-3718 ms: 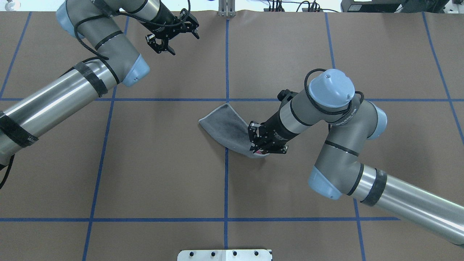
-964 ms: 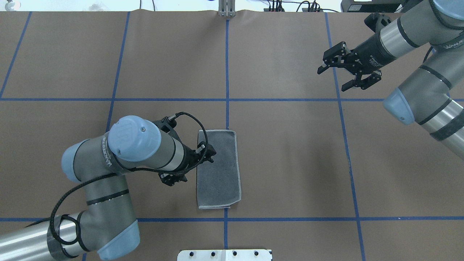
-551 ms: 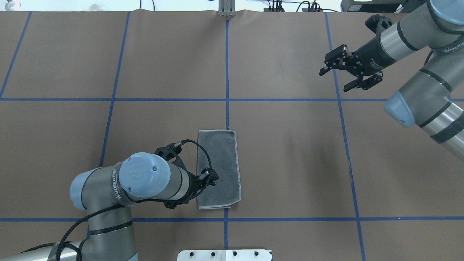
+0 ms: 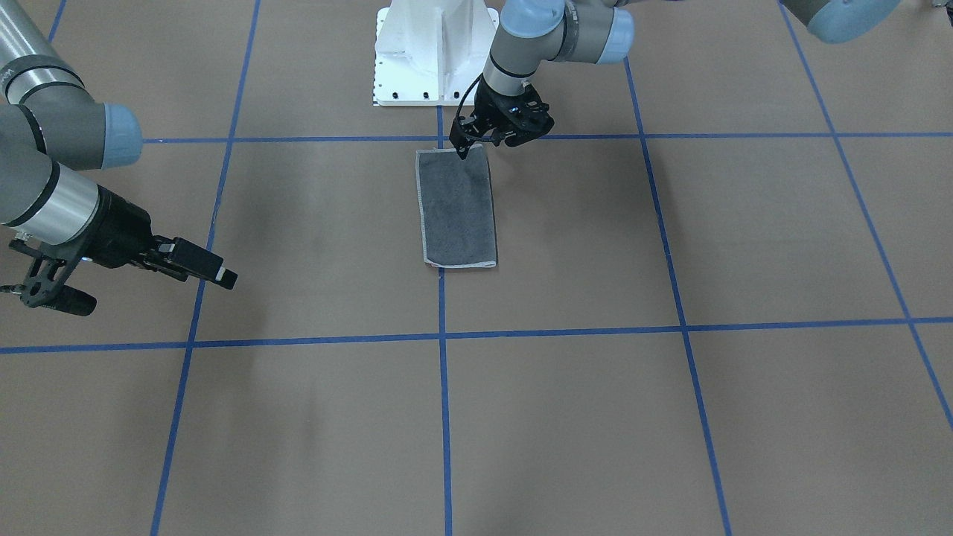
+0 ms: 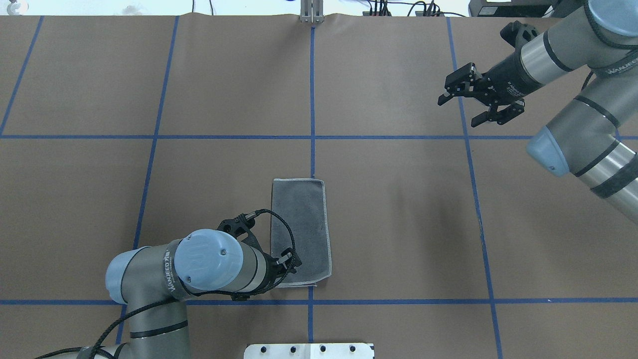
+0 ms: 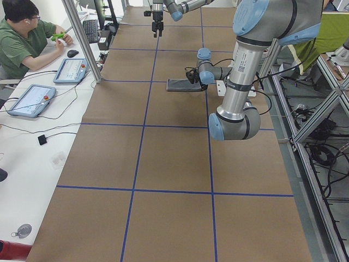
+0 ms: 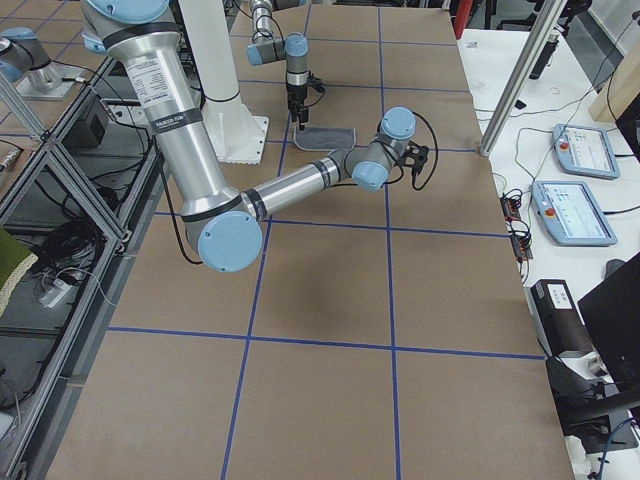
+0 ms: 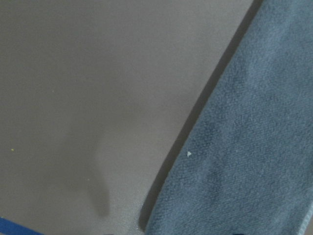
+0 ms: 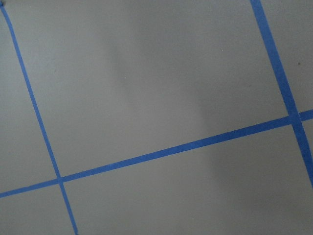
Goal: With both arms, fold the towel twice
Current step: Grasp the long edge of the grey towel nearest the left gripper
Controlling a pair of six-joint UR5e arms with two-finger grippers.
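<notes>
1. Towel [image 5: 301, 232]: is lying once-folded, grey side up, lower centre of bench [image 5: 398, 224].
2. Left gripper [image 5: 291, 262]: is hovering at its lower-left corner, likely for the second fold; spread wide; whether it is closing cannot be told.
3. Right gripper [image 5: 458, 110]: is idling upper right, spread wide, empty.

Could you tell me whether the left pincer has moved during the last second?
Yes. In the overhead view the left pincer has travelled down the towel's left edge, toward the near blue tape line.

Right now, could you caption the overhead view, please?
Left tool at corner of folded towel; right tool open, apart.
</notes>
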